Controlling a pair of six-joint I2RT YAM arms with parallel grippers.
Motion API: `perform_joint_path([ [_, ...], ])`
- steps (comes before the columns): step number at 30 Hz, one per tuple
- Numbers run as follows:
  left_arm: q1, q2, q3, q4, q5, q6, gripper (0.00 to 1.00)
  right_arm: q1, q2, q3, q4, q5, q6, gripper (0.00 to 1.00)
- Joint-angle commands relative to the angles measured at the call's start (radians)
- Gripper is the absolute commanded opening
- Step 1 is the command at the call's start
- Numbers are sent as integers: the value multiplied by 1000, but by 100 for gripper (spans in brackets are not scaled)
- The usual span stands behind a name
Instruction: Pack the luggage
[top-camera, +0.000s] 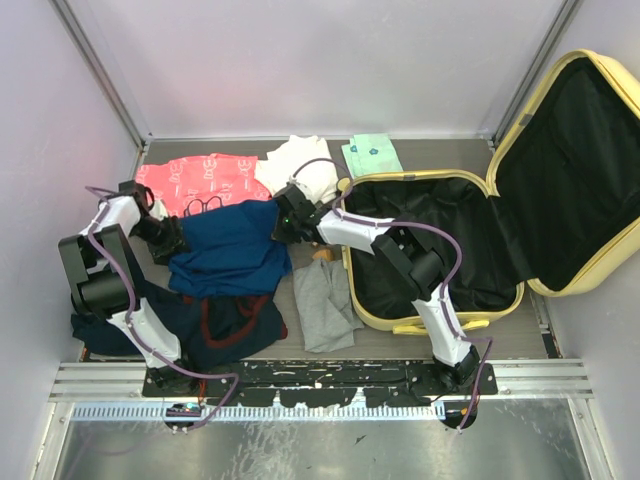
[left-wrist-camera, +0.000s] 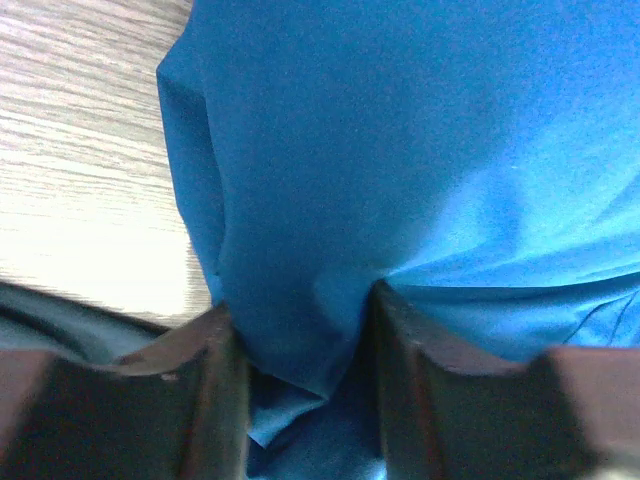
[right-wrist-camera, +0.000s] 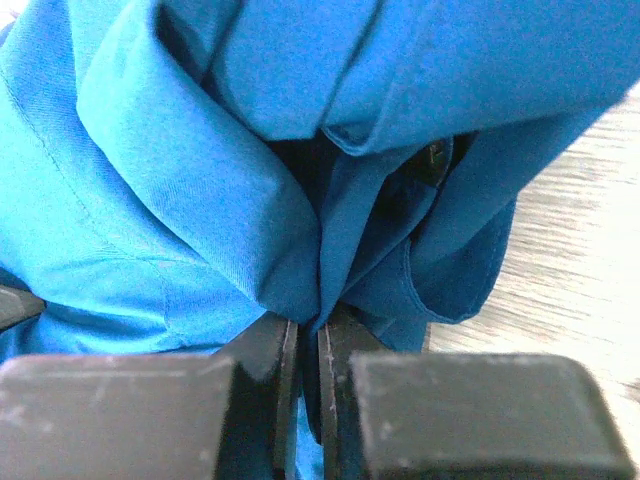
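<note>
Left gripper: jaws about half apart, closing on a bunched fold at the left edge of the blue cloth. The fingers stand either side of the fabric, not yet clamped on it.
Right gripper: jaws nearly together, pinching a thin fold at the cloth's right edge.
Blue cloth: spans between the two grippers and overlaps a dark garment at its near side.
Edges: bare table shows left of the left gripper, and also right of the right gripper's fold.
Open room: a grey cloth lies between the blue cloth and the luggage. A pink cloth and a white cloth lie behind.
Luggage: open, with the shell flat on the table and the lid raised to the right. It lies just right of the right gripper and well apart from the left gripper. The right arm crosses above the shell.
</note>
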Motion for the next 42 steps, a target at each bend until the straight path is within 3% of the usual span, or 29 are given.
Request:
perform_joint_path([
  [1,4,-6,9,53,93,-9,38,35,-2,100,93,-39,-34,1],
  [5,4,-46,39,26,135,-2,8,35,-21,135,88,-42,-60,1],
  [7,4,-81,57,5,144,0,0,36,-40,147,85,-44,-73,1],
  [14,3,-234,119,-43,133,29,0,35,-101,208,71,-34,-117,1],
  [34,-2,-360,321,-109,248,-25,0,21,-274,275,-8,32,-227,1],
  [42,-183,-367,482,-87,244,-95,0,-50,-398,298,-137,29,-288,0],
])
